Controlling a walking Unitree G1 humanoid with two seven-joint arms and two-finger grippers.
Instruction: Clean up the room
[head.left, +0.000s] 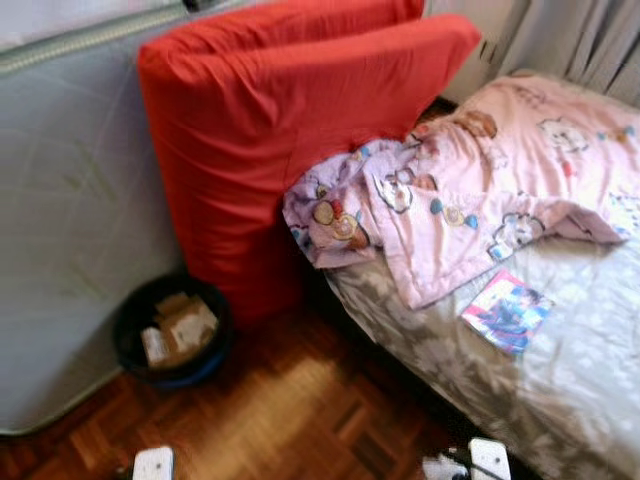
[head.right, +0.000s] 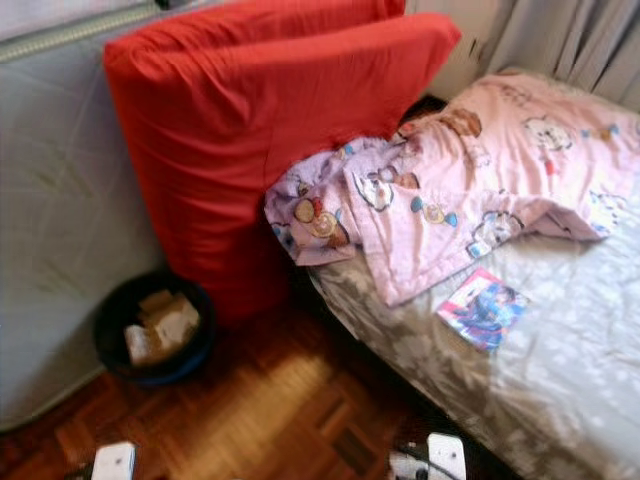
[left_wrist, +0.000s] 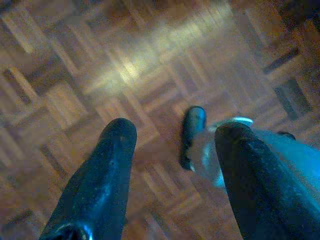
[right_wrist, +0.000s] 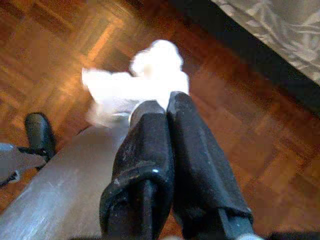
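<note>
Parquet floor (right_wrist: 60, 60) beneath right claw (right_wrist: 162, 107) pinching white tissue (right_wrist: 140, 85).

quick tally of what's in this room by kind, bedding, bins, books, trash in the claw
Red folded mattress leaning upright: 1
Pink cartoon-print blanket on the bed: 1
Dark round waste bin holding cardboard scraps: 1
Colourful thin booklet on the grey sheet: 1
White crumpled tissue wad held in the right claw: 1
Total: 5
</note>
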